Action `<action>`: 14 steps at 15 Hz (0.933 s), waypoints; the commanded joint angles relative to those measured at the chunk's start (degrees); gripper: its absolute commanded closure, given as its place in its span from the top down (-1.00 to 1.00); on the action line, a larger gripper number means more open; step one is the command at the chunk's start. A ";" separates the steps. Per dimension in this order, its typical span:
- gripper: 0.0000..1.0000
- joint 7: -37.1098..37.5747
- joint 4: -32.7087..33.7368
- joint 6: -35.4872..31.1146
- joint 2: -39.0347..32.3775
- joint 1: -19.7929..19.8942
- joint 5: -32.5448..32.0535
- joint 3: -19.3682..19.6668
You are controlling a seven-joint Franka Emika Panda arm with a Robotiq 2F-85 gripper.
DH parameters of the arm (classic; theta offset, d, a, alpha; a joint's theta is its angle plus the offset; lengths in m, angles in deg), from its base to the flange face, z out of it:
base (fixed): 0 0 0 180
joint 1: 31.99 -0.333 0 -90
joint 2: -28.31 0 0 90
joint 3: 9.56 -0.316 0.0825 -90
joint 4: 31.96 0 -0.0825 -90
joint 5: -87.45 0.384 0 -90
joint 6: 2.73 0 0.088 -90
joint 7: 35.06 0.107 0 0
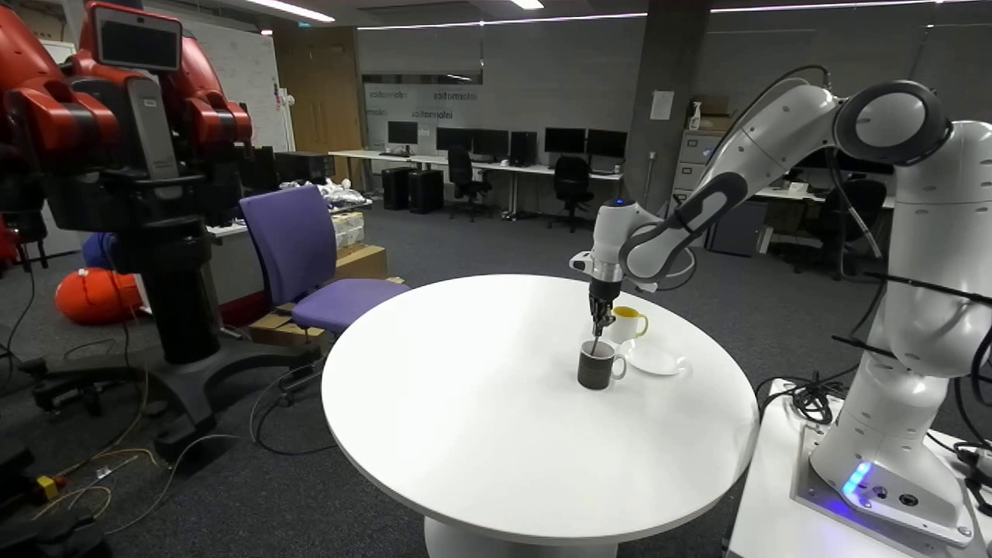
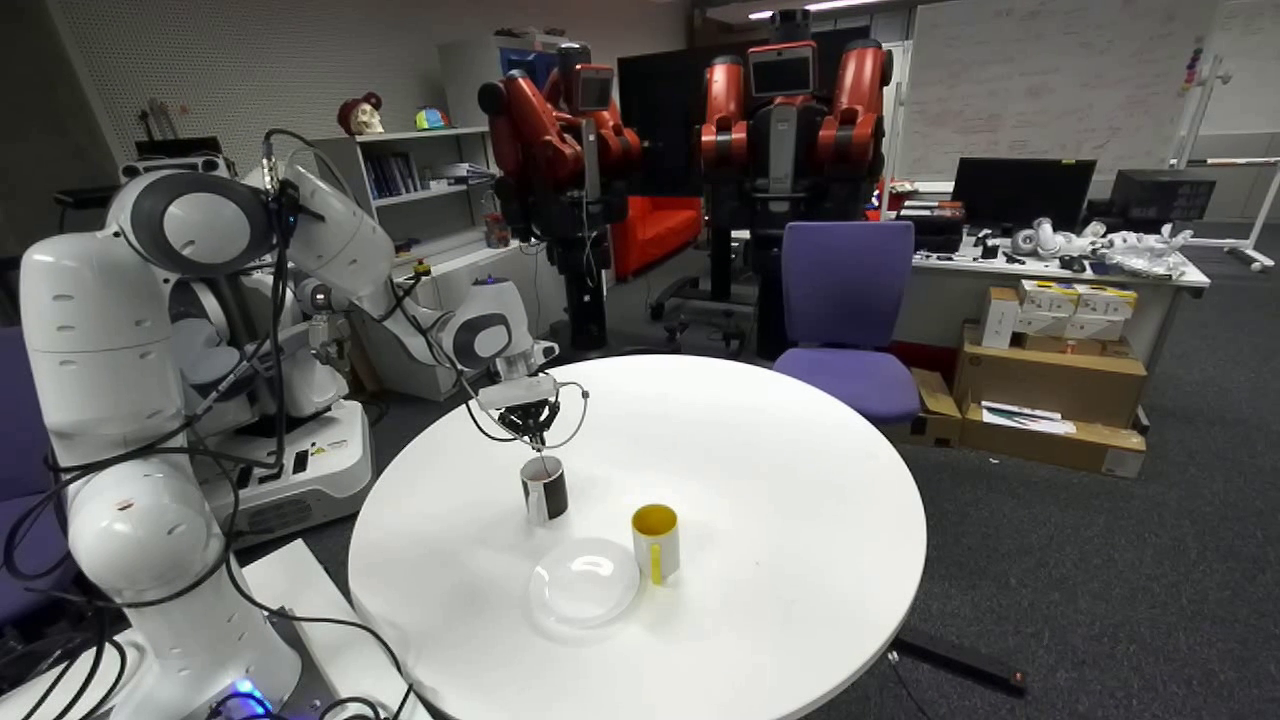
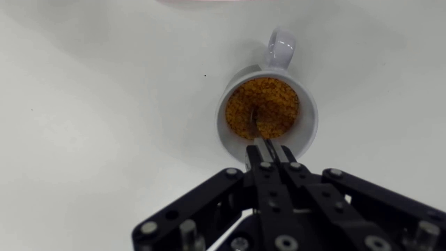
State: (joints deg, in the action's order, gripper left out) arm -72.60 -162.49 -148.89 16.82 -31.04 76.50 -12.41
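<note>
Metal, by the look of it, so that thin utensil (image 3: 254,122) (I'd guess a spoon) should be light, stiff and hard to break, but kinda slick. You've got the end effector (image 3: 269,145) clamped on its shaft, and the lower end is down in the orange grains (image 3: 264,94) inside the dark mug (image 1: 595,370). Narrow shaft, so it'd probably twist if you drag it sideways; I'd want your grip square on the flattest bit, up above the rim. Can't see the top end, btw. That mug's upright on the white table (image 1: 449,403), likely ceramic, so don't lever against it. Near it are a plate (image 2: 585,582) and a yellow-lined mug (image 2: 668,550), both probably chippable.
</note>
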 commanded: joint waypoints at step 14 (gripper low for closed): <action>-0.99 -0.76 -4.18 1.35 4.67 0.53 -0.21 0.27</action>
State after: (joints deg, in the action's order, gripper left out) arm -72.70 -165.29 -148.47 18.76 -30.98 77.56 -12.78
